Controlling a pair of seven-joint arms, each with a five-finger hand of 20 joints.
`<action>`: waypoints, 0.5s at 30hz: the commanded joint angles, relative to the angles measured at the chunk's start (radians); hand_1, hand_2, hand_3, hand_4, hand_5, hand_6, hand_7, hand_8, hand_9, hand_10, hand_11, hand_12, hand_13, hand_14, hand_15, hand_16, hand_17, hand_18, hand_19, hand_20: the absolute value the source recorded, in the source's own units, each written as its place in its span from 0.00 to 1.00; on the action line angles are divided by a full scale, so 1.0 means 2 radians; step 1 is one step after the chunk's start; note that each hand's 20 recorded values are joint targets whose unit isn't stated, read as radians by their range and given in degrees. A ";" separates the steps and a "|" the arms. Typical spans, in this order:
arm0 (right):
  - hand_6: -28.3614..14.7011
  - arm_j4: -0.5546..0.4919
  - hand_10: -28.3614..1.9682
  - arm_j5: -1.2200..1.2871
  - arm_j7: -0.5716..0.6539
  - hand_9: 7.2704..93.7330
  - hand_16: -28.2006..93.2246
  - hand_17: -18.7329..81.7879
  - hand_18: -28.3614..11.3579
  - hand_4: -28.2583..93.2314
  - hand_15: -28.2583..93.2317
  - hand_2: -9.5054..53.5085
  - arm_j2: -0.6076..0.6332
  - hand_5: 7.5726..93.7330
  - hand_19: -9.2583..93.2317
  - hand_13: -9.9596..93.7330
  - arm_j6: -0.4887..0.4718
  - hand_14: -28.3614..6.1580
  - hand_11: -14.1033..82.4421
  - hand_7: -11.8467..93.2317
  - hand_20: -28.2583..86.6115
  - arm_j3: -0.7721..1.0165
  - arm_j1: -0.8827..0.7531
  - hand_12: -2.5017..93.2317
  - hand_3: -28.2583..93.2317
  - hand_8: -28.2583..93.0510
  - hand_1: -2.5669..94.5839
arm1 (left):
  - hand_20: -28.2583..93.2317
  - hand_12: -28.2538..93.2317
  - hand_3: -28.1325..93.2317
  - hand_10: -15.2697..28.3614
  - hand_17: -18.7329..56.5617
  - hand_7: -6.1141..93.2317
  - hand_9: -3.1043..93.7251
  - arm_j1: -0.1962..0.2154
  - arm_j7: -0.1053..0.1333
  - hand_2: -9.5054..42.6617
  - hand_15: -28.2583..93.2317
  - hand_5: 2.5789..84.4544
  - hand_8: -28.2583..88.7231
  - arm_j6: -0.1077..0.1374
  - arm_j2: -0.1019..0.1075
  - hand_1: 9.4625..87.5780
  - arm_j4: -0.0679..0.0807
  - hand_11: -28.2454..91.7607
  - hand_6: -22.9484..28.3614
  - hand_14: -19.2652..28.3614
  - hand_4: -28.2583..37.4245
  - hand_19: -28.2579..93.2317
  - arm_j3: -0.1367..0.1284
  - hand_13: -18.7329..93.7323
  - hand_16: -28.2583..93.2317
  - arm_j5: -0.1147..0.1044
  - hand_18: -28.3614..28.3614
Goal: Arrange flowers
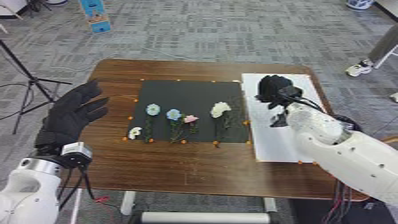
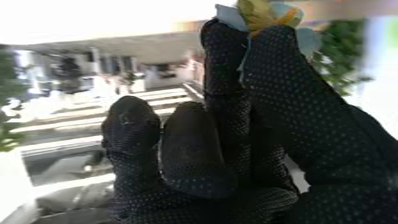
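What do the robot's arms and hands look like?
Left arm and right arm: glossy white, rounded shells with small dark dots, black cables near the wrists. Left hand and right hand: black fabric gloves, fingers plus thumb; the wrist view shows a fine pattern of pale dots on the right one. A small white box sits at the left wrist.

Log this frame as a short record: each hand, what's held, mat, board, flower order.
left_hand: open, over the table's left side
right_hand: above the white board
held: pale blue flower with yellow centre, pinched at the fingertips
white_board: right of the dark mat
dark_mat: holds the other flowers
mat_order_left_to_right: small white bloom, pale blue-green flower, blue flower, pink flower, larger white flower
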 commanded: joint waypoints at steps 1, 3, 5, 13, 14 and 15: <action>0.72 -0.045 0.80 -0.034 -0.003 0.90 0.53 0.63 0.23 0.00 0.95 0.00 -0.017 0.75 1.00 0.85 -0.019 0.74 0.35 0.57 0.72 0.009 -0.039 0.54 0.91 0.24 0.58 | 0.34 0.36 0.82 0.62 0.14 0.27 0.29 0.000 0.000 0.05 0.47 0.32 0.15 -0.002 -0.004 0.18 -0.003 0.43 0.51 0.71 0.00 0.63 -0.002 0.38 0.25 -0.002 0.92; 0.72 -0.043 0.80 -0.048 0.000 0.90 0.53 0.63 0.22 0.00 0.95 0.00 -0.021 0.75 1.00 0.84 -0.021 0.74 0.34 0.57 0.72 0.005 -0.044 0.53 0.91 0.24 0.58 | 0.34 0.36 0.82 0.63 0.14 0.27 0.29 0.000 -0.001 0.05 0.47 0.32 0.15 -0.001 -0.004 0.18 -0.003 0.42 0.51 0.71 0.00 0.63 -0.002 0.38 0.25 -0.002 0.92; 0.72 -0.047 0.80 -0.051 0.003 0.90 0.53 0.63 0.22 0.00 0.95 0.00 -0.021 0.75 1.00 0.84 -0.024 0.73 0.34 0.57 0.72 0.008 -0.053 0.53 0.91 0.23 0.58 | 0.34 0.37 0.82 0.63 0.14 0.27 0.29 -0.001 -0.001 0.05 0.47 0.32 0.15 -0.002 -0.004 0.18 -0.003 0.43 0.51 0.71 0.00 0.63 0.000 0.38 0.25 -0.002 0.92; 0.72 -0.071 0.80 -0.059 0.002 0.91 0.53 0.63 0.22 0.00 0.96 0.00 -0.009 0.75 1.00 0.84 -0.030 0.73 0.33 0.56 0.72 0.004 -0.074 0.53 0.91 0.23 0.58 | 0.34 0.37 0.82 0.62 0.14 0.27 0.29 0.000 -0.001 0.05 0.47 0.32 0.15 -0.004 -0.003 0.18 -0.003 0.42 0.51 0.71 0.00 0.63 -0.003 0.38 0.25 -0.002 0.92; 0.72 -0.072 0.80 -0.061 0.001 0.91 0.53 0.63 0.22 0.00 0.96 0.00 -0.011 0.75 1.00 0.84 -0.034 0.73 0.33 0.56 0.72 0.008 -0.077 0.53 0.91 0.23 0.58 | 0.34 0.37 0.82 0.62 0.14 0.27 0.29 -0.002 -0.002 0.05 0.47 0.32 0.15 -0.005 -0.002 0.18 -0.002 0.42 0.51 0.71 0.00 0.63 -0.002 0.38 0.25 -0.002 0.92; 0.72 -0.074 0.80 -0.060 0.002 0.91 0.53 0.63 0.22 0.00 0.96 0.00 -0.010 0.75 1.00 0.84 -0.031 0.73 0.33 0.56 0.72 0.007 -0.078 0.53 0.91 0.23 0.58 | 0.34 0.37 0.82 0.62 0.14 0.27 0.29 -0.003 -0.002 0.05 0.47 0.32 0.15 -0.006 -0.002 0.18 -0.001 0.42 0.51 0.71 0.00 0.63 -0.001 0.38 0.25 -0.002 0.92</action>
